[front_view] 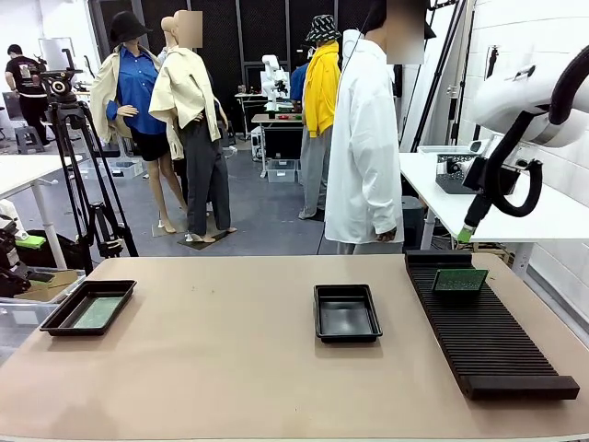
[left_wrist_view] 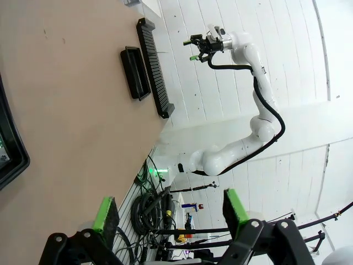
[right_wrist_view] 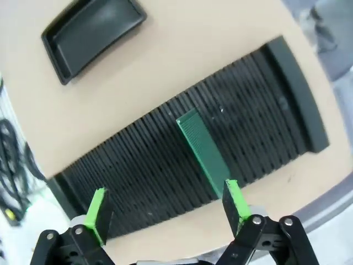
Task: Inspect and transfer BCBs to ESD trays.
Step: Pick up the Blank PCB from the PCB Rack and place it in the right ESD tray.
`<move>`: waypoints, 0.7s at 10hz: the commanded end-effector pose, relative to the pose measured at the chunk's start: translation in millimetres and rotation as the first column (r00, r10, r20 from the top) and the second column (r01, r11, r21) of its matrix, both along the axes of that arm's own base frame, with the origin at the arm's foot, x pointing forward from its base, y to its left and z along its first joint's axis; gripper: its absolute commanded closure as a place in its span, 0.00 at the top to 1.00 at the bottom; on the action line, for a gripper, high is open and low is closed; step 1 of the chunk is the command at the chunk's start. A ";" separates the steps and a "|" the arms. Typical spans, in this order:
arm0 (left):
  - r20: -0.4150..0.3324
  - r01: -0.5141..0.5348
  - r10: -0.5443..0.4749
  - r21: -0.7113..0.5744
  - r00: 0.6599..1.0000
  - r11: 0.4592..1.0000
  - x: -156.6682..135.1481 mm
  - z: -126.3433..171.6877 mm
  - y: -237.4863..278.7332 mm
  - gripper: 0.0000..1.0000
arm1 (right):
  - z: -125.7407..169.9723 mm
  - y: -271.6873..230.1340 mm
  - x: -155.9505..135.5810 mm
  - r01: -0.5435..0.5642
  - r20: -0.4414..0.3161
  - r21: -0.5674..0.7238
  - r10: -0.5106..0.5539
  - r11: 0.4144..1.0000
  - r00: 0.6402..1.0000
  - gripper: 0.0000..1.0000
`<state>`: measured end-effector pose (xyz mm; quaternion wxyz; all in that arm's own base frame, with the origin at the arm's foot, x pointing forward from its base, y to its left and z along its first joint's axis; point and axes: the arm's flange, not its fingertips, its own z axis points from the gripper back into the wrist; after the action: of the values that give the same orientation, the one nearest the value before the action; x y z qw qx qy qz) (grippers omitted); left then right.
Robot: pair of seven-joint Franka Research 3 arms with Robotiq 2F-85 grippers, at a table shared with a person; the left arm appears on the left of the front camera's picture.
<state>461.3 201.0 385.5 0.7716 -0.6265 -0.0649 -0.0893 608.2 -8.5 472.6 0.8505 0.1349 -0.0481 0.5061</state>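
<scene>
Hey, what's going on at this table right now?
The right gripper hangs open above the slotted rack, where a standing BCB sits in a slot. The left gripper is open too, holding nothing. A second BCB lies in the left ESD tray; the middle ESD tray is empty. A mannequin in a white shirt stands across the table.

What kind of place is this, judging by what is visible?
Likely a robotics lab: a white robot arm hangs over a table, a camera tripod stands nearby, and a green circuit board sits in a slotted rack.
</scene>
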 end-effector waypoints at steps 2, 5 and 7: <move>-0.010 -0.003 0.003 0.011 1.000 1.000 0.8 1.9 1.8 1.00 | -19.9 -2.3 10.3 -0.282 0.009 -0.023 0.282 0.959 0.959 1.00; -0.010 -0.003 0.003 0.011 1.000 1.000 0.8 1.9 1.8 1.00 | -35.3 2.1 2.5 -0.377 0.058 -0.124 0.386 0.918 0.921 1.00; -0.010 -0.003 0.003 0.011 1.000 1.000 0.8 1.9 1.8 1.00 | -44.8 0.2 -6.6 -0.399 0.098 -0.198 0.423 0.896 0.901 1.00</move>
<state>461.3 201.0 385.5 0.7716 -0.6265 -0.0649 -0.0892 615.7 -9.1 435.9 0.7343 0.0634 -0.0254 0.6754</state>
